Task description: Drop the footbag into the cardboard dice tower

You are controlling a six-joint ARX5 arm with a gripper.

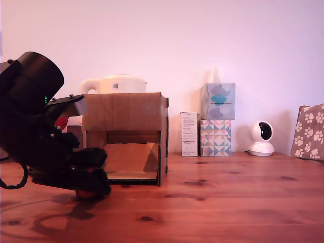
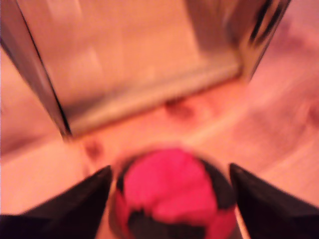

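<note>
Your gripper (image 2: 169, 199) sits low on the worktop (image 1: 228, 202), jaws spread wide on either side of the footbag (image 2: 174, 194), not touching it. The wrist view is blurred; in the exterior view the arm hides nearly all of the footbag. The cardboard dice tower (image 1: 126, 136) stands just behind.

I can't read any words here. The thin white box (image 1: 189, 133) by the stacked tissue boxes (image 1: 216, 119) has small dark print on its front, but the letters are too tiny for me to make out. The white kettle (image 1: 114, 84) behind the cardboard dice tower (image 1: 125, 115) has a small gray label, too blurry to read. My wrist view is blurry and shows no writing.
</note>
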